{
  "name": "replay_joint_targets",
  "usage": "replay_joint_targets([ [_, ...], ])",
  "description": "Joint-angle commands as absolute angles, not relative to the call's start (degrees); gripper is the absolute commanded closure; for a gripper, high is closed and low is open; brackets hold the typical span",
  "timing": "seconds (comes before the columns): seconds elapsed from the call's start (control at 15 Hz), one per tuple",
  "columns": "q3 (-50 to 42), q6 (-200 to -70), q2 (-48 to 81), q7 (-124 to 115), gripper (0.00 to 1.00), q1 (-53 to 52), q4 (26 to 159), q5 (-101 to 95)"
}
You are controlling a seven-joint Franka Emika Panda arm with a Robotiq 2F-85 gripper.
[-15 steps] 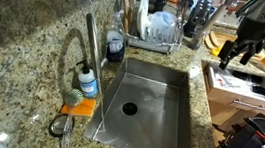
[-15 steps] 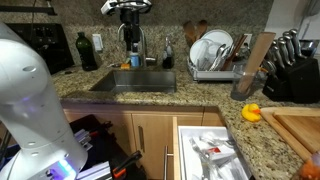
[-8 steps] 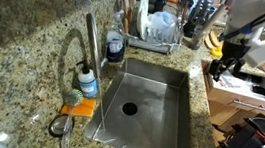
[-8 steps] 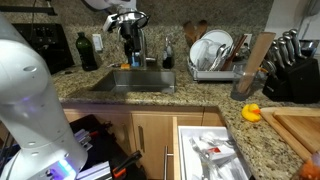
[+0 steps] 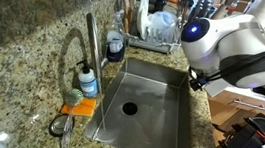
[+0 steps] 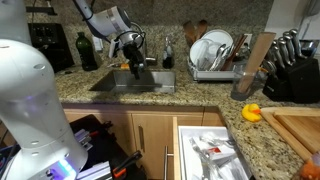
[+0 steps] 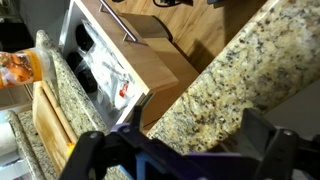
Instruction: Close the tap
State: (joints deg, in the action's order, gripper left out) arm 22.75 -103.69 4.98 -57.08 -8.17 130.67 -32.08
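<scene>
The tap [image 5: 88, 41] is a tall grey metal faucet with an arched spout, standing on the granite counter beside the sink [image 5: 158, 117]. A thin stream of water runs into the basin. My gripper [image 5: 195, 80] hangs at the sink's opposite rim, well away from the tap and largely covered by the white arm [image 5: 231, 45]. In an exterior view the gripper [image 6: 136, 64] points down over the sink. In the wrist view the fingers [image 7: 88, 150] stand wide apart with nothing between them, over the counter edge [image 7: 220, 90].
A clear soap bottle [image 5: 88, 81] and an orange sponge [image 5: 78, 106] sit by the tap's base. A dish rack [image 5: 157, 32] stands behind the sink. An open drawer [image 6: 212, 150], a knife block [image 6: 290, 70] and a yellow duck [image 6: 252, 112] are nearby.
The arm swung in from the counter beyond the sink to the sink's rim and now fills that side. In the other exterior view the gripper dropped lower over the sink.
</scene>
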Motion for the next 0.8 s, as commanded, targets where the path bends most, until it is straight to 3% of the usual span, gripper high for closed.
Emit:
replay_joint_targets([
  [0.0, 19.44, -103.38, 5.05, -56.84, 0.0, -11.46, 130.17, -31.81],
  [0.2, 19.19, -103.67, 5.76, -50.67, 0.0, -11.45, 129.44, -29.92],
  [0.53, 16.49, -123.42, 6.19, -48.47, 0.0, -12.81, 129.71, -24.53],
  [0.73, 16.02, -127.6, 6.71, -40.37, 0.0, -13.99, 130.83, -27.52],
])
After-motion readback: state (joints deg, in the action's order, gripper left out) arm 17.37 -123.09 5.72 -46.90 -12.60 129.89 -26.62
